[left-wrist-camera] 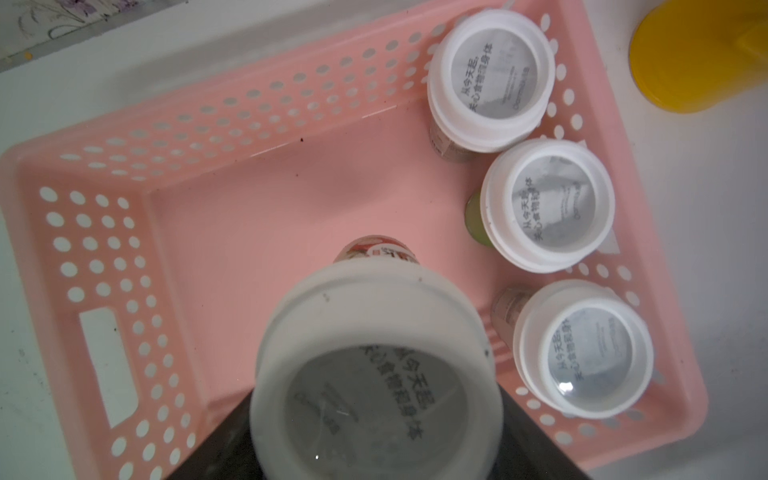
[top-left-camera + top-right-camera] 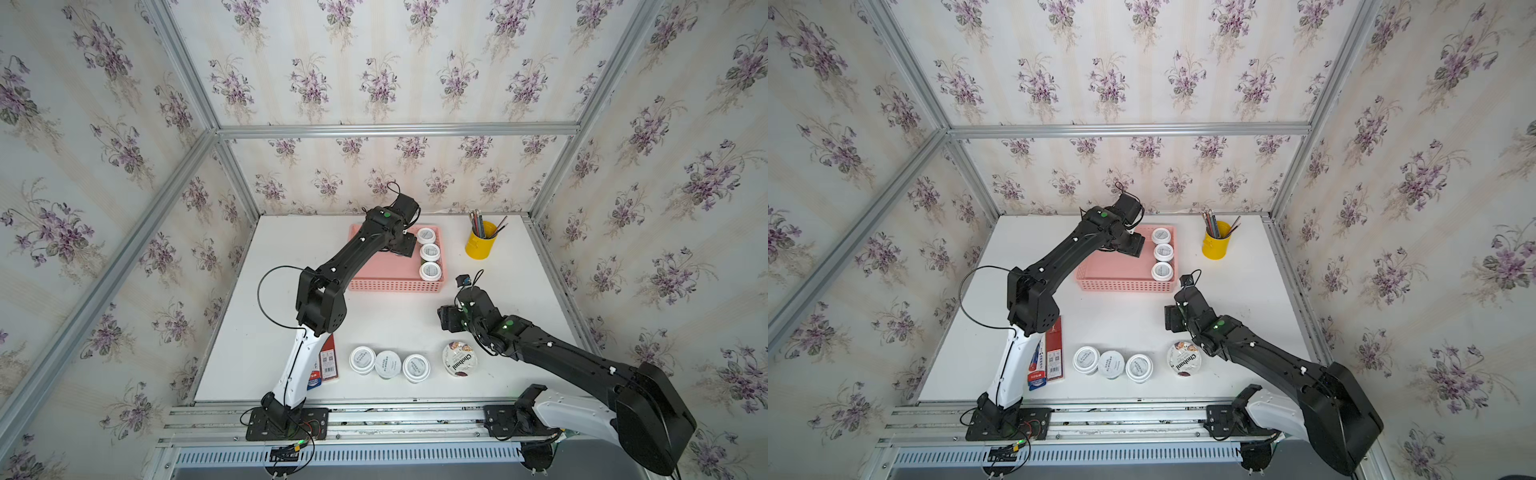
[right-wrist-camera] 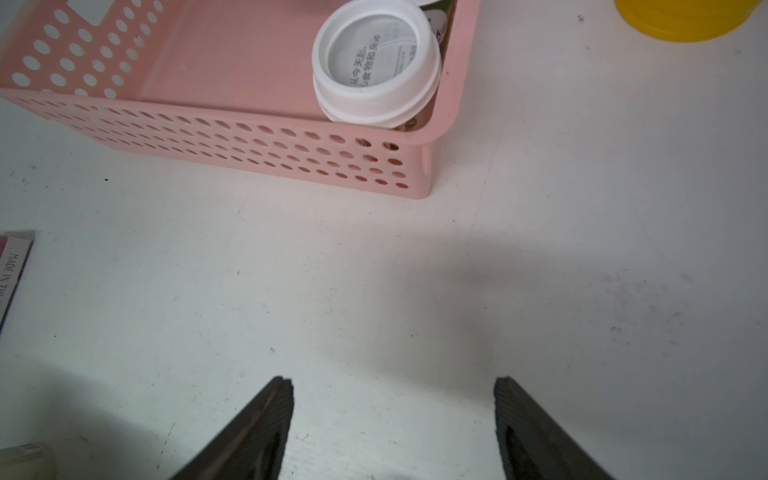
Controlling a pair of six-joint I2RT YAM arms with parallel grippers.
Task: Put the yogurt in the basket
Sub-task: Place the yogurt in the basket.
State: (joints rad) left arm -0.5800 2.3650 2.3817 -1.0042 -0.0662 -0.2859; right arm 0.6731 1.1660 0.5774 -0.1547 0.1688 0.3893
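The pink basket (image 2: 395, 286) (image 2: 1121, 285) stands at the back middle of the table. Three yogurt cups (image 2: 429, 252) line its right side, white lids up, also in the left wrist view (image 1: 547, 205). My left gripper (image 1: 374, 415) hangs over the basket floor (image 1: 270, 199), shut on another yogurt cup (image 1: 374, 365) with dark fingers on both sides of it. In both top views the wrist hides this cup. Three more cups (image 2: 388, 364) and the flat Chobani cup (image 2: 460, 359) sit near the front edge. My right gripper (image 3: 392, 386) is open over bare table near the basket's front right corner.
A yellow pencil cup (image 2: 480, 241) stands right of the basket. A red box (image 2: 328, 361) lies by the left arm's base, left of the front cups. The right arm reaches in above the Chobani cup's right side.
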